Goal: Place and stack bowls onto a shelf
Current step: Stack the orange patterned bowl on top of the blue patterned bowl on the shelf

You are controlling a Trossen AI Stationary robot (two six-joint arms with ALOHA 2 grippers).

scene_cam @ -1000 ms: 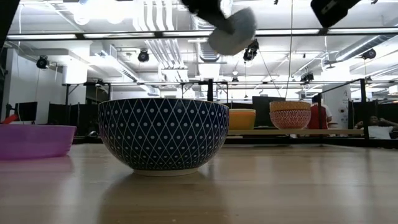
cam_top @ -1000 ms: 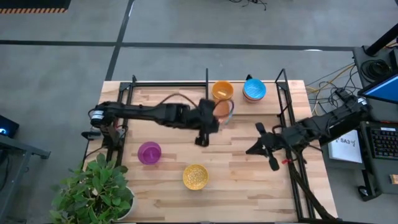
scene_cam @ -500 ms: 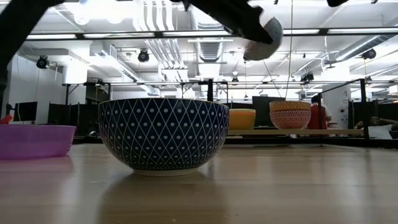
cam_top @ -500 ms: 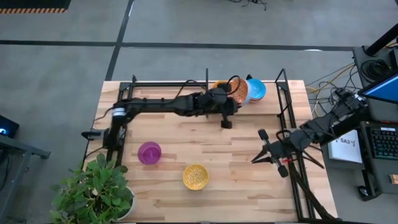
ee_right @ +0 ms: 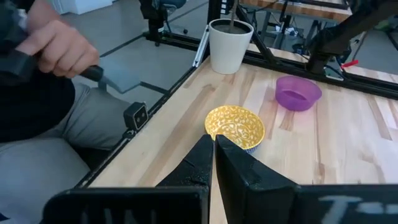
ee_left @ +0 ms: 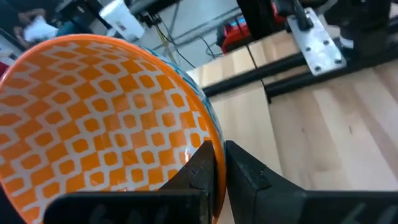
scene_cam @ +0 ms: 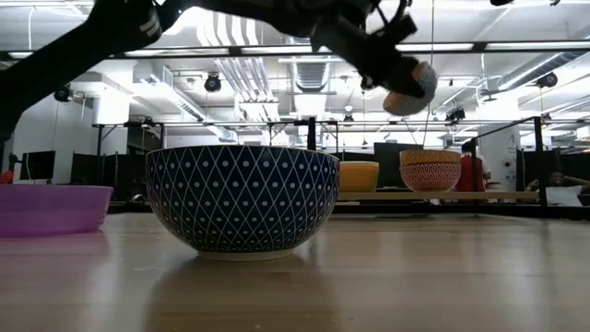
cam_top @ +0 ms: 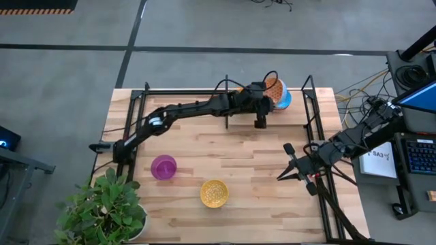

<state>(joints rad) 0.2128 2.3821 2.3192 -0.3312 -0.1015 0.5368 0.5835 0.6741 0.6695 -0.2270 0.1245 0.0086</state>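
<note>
High view: left gripper (cam_top: 261,112) clamping orange patterned bowl (cam_top: 274,88) by rim over light blue bowl (cam_top: 285,101); tilting, prob. slipping. Right gripper (cam_top: 294,165) idling, jaws together.

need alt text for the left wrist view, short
The left tool, shut on the rim of an orange patterned bowl, holds it tilted above the light wooden tabletop, with black metal posts behind.

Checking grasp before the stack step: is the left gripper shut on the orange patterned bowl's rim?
Yes, the left gripper pinches the rim of the orange patterned bowl, one finger inside and one outside.
</note>
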